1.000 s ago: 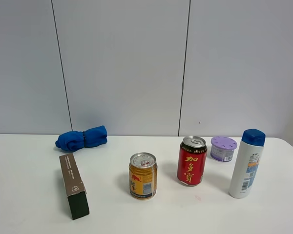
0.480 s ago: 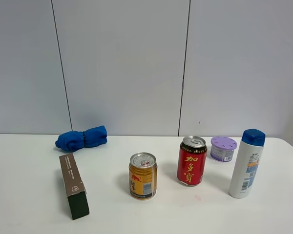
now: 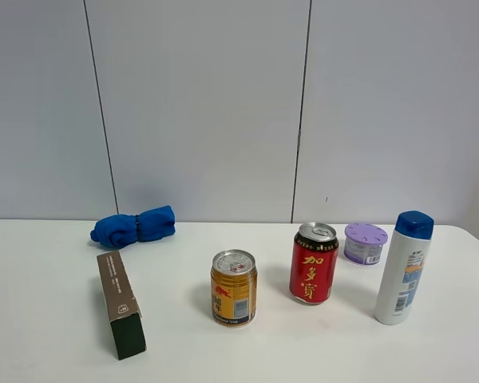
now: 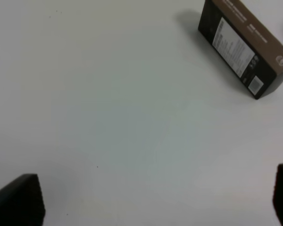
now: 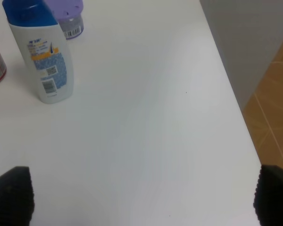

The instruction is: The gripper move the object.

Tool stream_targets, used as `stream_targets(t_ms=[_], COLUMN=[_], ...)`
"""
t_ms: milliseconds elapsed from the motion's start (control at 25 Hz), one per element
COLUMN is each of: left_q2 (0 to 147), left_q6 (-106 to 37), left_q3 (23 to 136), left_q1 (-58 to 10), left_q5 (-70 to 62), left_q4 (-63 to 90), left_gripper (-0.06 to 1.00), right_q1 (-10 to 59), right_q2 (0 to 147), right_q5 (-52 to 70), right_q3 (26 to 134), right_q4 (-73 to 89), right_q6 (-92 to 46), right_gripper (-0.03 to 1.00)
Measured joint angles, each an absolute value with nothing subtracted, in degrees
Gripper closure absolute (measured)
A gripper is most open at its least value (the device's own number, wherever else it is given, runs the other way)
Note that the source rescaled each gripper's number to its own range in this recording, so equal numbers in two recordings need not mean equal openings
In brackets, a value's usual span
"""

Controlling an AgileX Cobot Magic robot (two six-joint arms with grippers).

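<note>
One tall, top-heavy bottle (image 3: 403,267) (smooth, probably light) is best gripped mid-body; the right pincer (image 5: 141,200) is spread wide, empty.

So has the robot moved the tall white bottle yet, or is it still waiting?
Nothing looks done yet. The white bottle stands upright on the table, right of the red can, with nothing touching it. Nothing is in hand: the right gripper hangs apart from the bottle, jaws wide and empty. Left to do: reach it, grasp it, move it.
</note>
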State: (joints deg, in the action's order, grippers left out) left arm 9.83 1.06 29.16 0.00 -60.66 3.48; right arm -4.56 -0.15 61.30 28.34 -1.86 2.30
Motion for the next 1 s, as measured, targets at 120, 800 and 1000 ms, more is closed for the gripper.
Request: stream_targets(t_ms=[120, 800, 1000], left_q2=[9.8, 9.8, 9.8], left_q6=[1.1, 1.1, 1.1], left_q3=[29.2, 29.2, 29.2], left_q1=[0.0, 0.0, 0.0], left_q5=[-60.7, -60.7, -60.7], left_q4=[3.5, 3.5, 3.5], left_gripper=[-0.06, -0.06, -0.06], right_q1=[-4.6, -4.6, -4.6], right_q2=[-0.1, -0.1, -0.1], right_q5=[61.2, 60.7, 60.7], right_q3=[28.3, 28.3, 28.3], right_q4=[-1.9, -1.9, -1.9], right_q6=[2.3, 2.3, 2.3], right_gripper=[0.1, 0.1, 0.1])
